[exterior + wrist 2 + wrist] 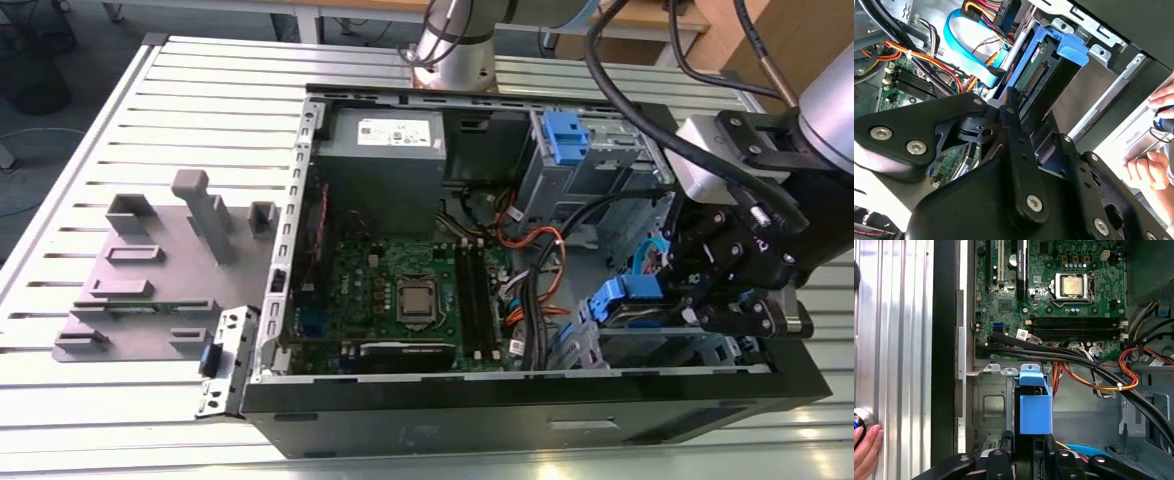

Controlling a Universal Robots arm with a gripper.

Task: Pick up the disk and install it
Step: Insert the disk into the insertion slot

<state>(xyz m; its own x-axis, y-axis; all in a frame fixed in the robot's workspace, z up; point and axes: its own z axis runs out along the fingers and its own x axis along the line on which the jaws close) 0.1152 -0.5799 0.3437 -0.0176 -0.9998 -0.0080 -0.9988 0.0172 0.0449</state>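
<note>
Since the gripper (1030, 452) is clamped on the blue-bracketed sides of the disk (1035, 412), holding it on edge at the drive bay (991, 407) of the computer case (534, 410), it seems stiff, fairly heavy, shock-sensitive, best held by those flanks

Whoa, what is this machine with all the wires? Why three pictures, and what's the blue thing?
That is a robot arm with a black gripper, its kind of hand. One picture comes from a camera off the arm that sees the whole scene; the other two come from cameras riding near the arm's wrist, looking from close up. On the ribbed metal table lies an open computer case, showing its green circuit board and coloured wires; beside it sits a grey plate with blocks. The blue thing is the bracket round the disk, which the gripper is closed on, inside the case. A person's hand rests on the table nearby.
</note>
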